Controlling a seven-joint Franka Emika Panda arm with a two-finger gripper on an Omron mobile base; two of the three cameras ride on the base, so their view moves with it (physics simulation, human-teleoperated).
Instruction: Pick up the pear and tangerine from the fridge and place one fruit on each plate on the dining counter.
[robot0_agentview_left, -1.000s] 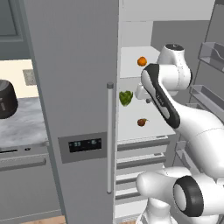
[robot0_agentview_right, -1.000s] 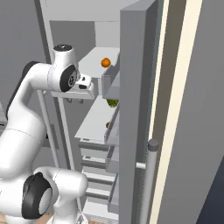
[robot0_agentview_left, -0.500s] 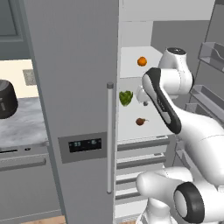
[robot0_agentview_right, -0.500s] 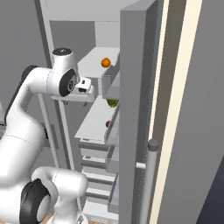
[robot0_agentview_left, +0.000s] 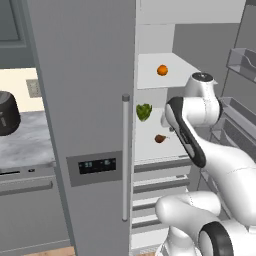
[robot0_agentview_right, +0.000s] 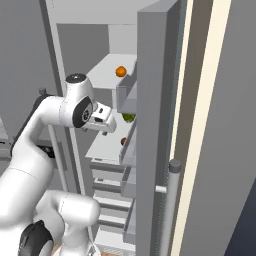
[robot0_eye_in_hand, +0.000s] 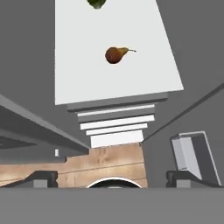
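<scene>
Pear (robot0_eye_in_hand: 115, 55) on smooth white fridge (robot0_agentview_left: 90, 75) shelf.
Teardrop-shaped, brownish, stem toward 3 o'clock; jaws spread wide, holding nothing.

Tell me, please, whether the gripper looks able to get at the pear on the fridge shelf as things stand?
Probably yes. The pear lies alone on the white shelf, well apart from the green vegetable, and nothing stands between it and the gripper, whose fingers look spread.

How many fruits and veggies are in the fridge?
3. The tangerine sits on the upper shelf. The pear and a green vegetable lie on the shelf below. The closed door may hide others.
</scene>
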